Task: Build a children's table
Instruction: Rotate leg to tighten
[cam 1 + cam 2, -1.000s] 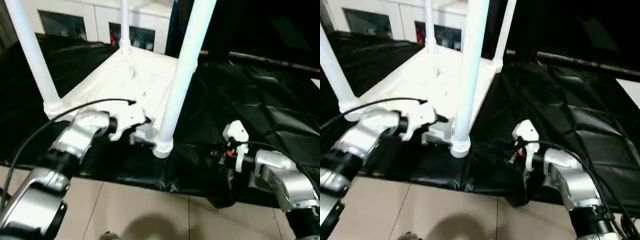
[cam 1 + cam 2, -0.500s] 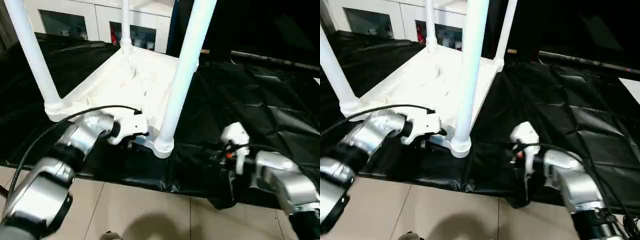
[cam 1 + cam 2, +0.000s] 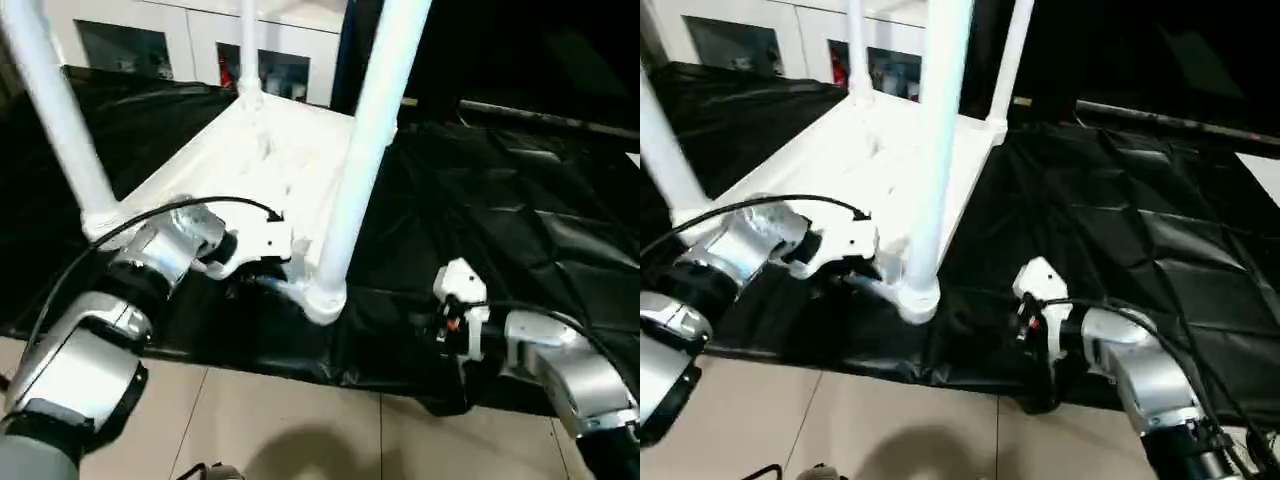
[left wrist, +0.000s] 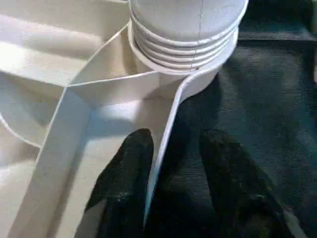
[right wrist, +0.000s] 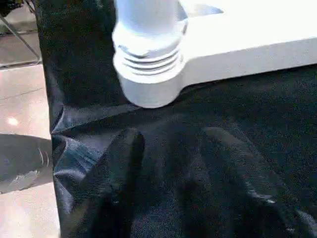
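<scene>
Straddling tabletop [image 4: 59, 129] rim at socket's six o'clock, left fingers [image 4: 124, 188] parted; right fingers [image 5: 119, 173] open, empty; next: clamp, flip.

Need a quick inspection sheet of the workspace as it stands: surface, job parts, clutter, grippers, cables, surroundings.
Surface: work table draped in wrinkled black cloth, which hangs over the near edge.
Job's things: white tabletop lies underside up; legs stand in its corner sockets, the near leg in the near corner socket.
Clutter: nothing seen.
Grippers: left gripper has its fingers either side of the tabletop's rim, beside the near socket, with a gap showing; grip cannot be confirmed. Right gripper is open over the black cloth, short of the socket, holding nothing.
Cables: black cable arcs over the left forearm; another runs along the right forearm.
Surroundings: tiled floor in front; white cabinets behind.
</scene>
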